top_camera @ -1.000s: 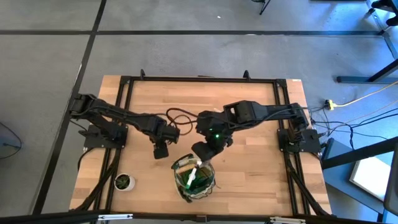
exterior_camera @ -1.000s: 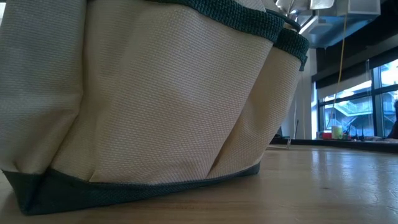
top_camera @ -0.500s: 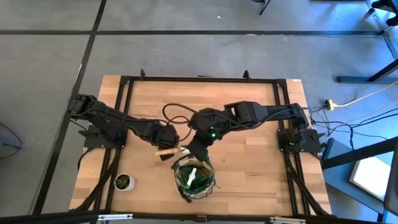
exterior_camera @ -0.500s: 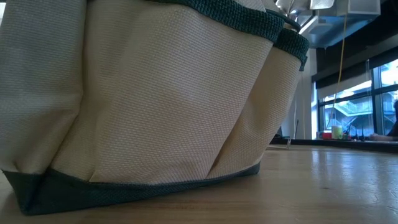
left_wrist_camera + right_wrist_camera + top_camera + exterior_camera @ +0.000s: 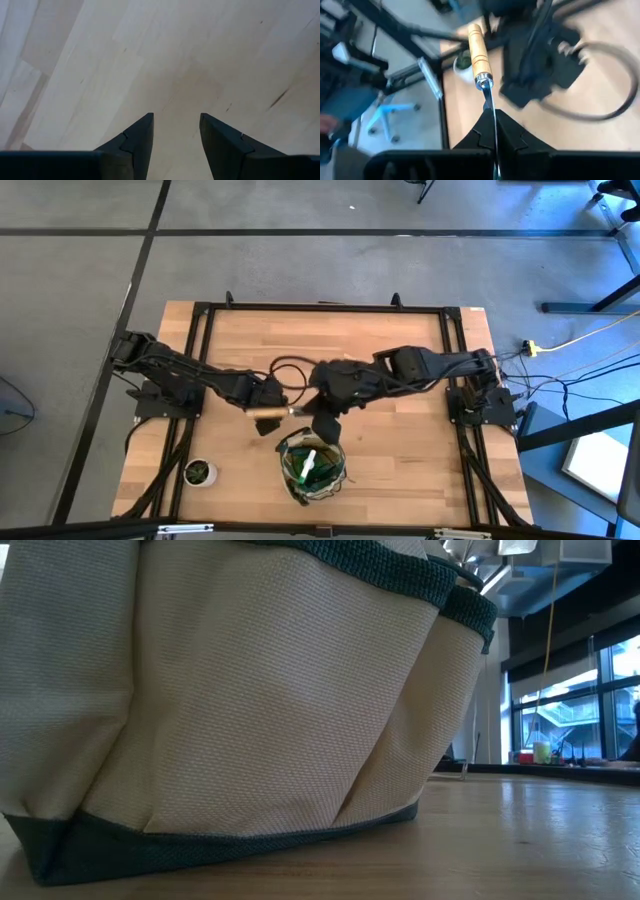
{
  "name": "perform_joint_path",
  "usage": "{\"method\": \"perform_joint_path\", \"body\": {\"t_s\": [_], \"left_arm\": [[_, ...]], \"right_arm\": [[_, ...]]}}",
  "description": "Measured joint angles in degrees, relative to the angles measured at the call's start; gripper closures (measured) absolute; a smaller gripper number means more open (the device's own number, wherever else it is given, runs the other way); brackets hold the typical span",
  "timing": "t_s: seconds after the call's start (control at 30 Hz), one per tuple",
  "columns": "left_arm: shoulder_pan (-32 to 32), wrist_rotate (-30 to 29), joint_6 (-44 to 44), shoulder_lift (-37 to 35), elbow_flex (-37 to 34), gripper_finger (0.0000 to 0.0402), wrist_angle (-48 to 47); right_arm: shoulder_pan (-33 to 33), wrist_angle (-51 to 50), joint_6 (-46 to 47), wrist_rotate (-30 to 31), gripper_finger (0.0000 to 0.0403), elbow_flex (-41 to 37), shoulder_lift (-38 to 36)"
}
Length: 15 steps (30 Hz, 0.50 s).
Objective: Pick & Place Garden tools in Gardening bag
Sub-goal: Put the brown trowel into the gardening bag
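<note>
The pale butcher-block wooden surface (image 5: 400, 350) carries, near its front edge, the olive-green and khaki fabric gardening bag (image 5: 312, 465), standing upright with its mouth open; a green and white item can be made out inside it, too small to identify. In the low view the same bag (image 5: 230, 710) fills most of the frame and rests flat.

The right claw (image 5: 322, 423) hangs just behind the bag's rim. In the right wrist view its fingers (image 5: 479, 134) are pressed together on the thin metal blade of a wooden-handled garden tool (image 5: 479, 50), whose handle (image 5: 268, 412) juts out sideways towards the left arm. The tool's tip is hidden, so trowel or fork cannot be told.

The step in hand is judged to be the lifting of this tool away from the bag, towards the left arm. It would be done well if the tool were kept fully clear of the opening and the rim, since the long handle could otherwise catch the fabric edge.

The left claw (image 5: 175, 145) hovers with fingers spread and nothing between them, over bare wood, near the handle's end, where a bump should be guarded against.
</note>
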Motion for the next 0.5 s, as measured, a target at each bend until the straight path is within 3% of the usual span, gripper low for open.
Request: {"method": "perform_joint_path", "body": {"t_s": [0.27,0.5], "left_arm": [[1.2,0.5,0.8,0.0,0.0,0.0282,0.3],[3.1,1.6,4.7,0.0,0.0,0.0297,0.1]], "right_arm": [[0.0,-6.7,2.6,4.3,0.0403,0.1,-4.2],[0.2,-17.4,11.1,1.0,0.0403,0.1,-5.0]]}}
